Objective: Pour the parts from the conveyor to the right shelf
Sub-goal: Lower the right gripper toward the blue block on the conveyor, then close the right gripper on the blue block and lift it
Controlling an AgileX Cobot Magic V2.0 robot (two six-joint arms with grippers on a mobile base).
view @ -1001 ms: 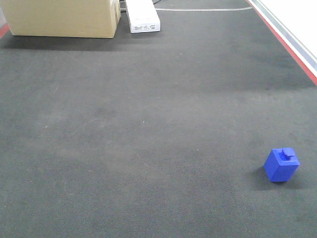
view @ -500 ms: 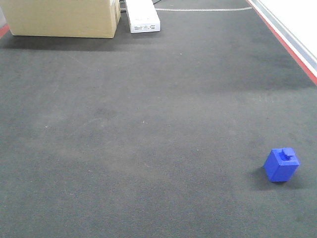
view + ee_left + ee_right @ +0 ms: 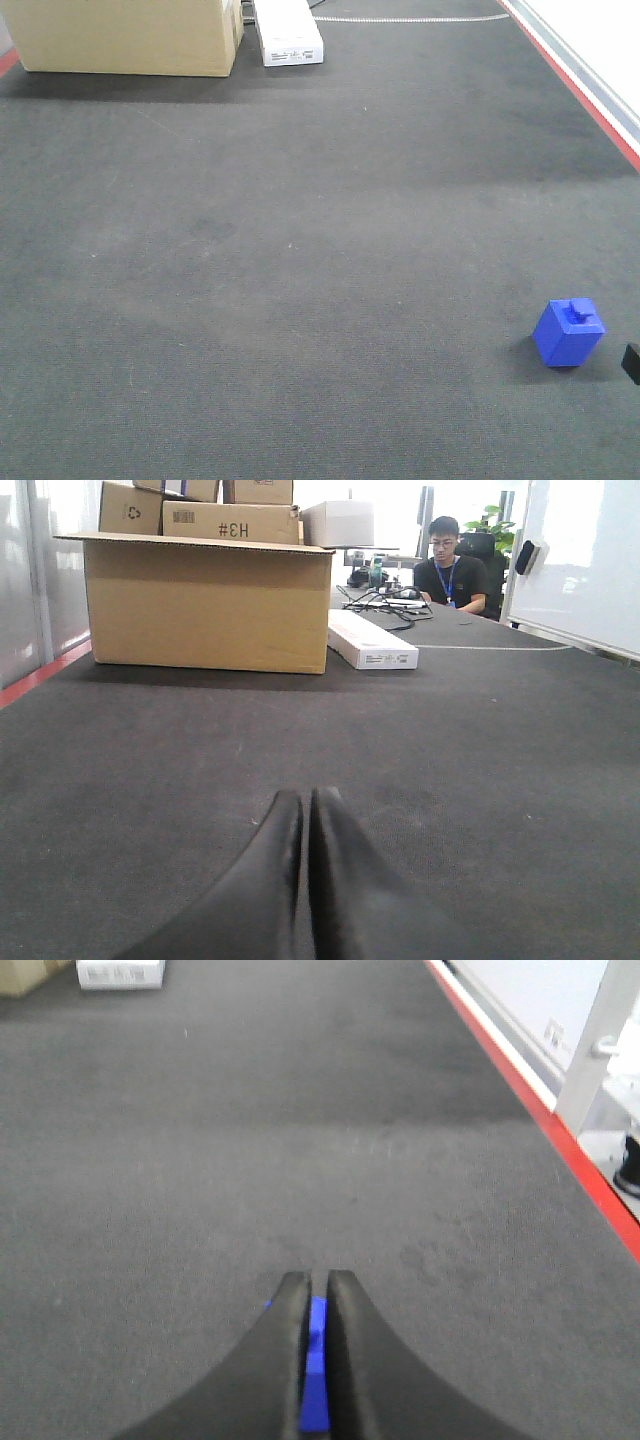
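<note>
While the single small royal-blue plastic cube with a square stub on top point(image 3: 568, 332) sits loose on the wide dark grey felt conveyor belt point(image 3: 300, 250), no arm has hold of it. Location of part: near right of the belt in the front view, upright, stub uppermost, well apart from all other goods. Right gripper point(image 3: 317, 1278): black fingers drawn together to a thin slit, grasping nothing; the cube point(image 3: 316, 1380) shows as a blue sliver through that slit, so the tool looks lined up on it. A small black shape point(image 3: 632, 361) at the front view's right edge, just beside the cube, is probably part of this gripper. Left gripper point(image 3: 308, 794): fingers pressed closed, empty, high over bare belt. Other stock: large tan cardboard box point(image 3: 205, 605) and long flat white carton point(image 3: 372, 652) at the belt's far end; red edge stripe point(image 3: 540, 1110) along the right side. Shelf and bins: not in view. Step judged in hand: approach to the pick, task barely begun. Next move calls for parting the right fingers wider than the cube, lowering astride its flat sides, then closing squarely so the light block does not skid or tip.
</note>
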